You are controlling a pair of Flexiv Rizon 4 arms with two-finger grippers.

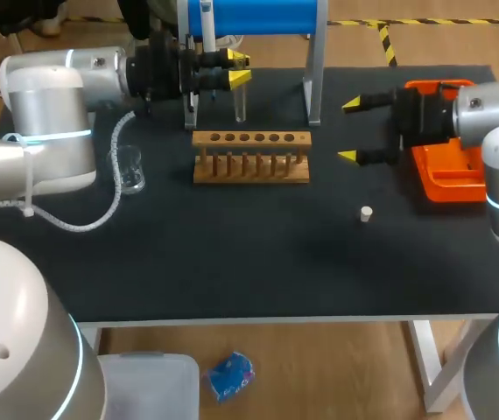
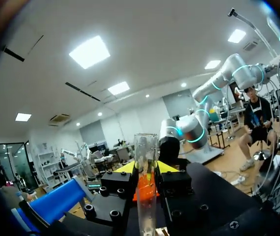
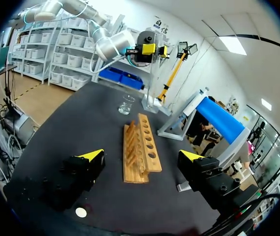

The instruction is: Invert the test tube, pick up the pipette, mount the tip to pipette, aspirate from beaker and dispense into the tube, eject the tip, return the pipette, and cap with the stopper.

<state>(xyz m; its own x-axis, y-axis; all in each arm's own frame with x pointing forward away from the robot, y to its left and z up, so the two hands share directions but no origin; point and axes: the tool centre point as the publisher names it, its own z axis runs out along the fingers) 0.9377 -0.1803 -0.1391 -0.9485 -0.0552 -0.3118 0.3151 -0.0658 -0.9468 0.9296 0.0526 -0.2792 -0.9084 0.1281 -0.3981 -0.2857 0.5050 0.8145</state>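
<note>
Left of the wooden rack (image 1: 251,156), a clear glass beaker (image 1: 130,168) stands; whether it holds liquid cannot be told. Just behind the rack, the left gripper (image 1: 237,69) pinches a slim, transparent test tube (image 1: 239,105). Right of the rack, the right gripper (image 1: 348,129) is spread wide. A small round white stopper (image 1: 366,213) lies on the black table (image 1: 232,262), in front of the rack's right end. A glossy orange tray (image 1: 446,179) sits farther right.

A lab; wooden test-tube rack (image 1: 250,157) and glass beaker (image 1: 130,169) stand on a black table (image 1: 232,262).
</note>
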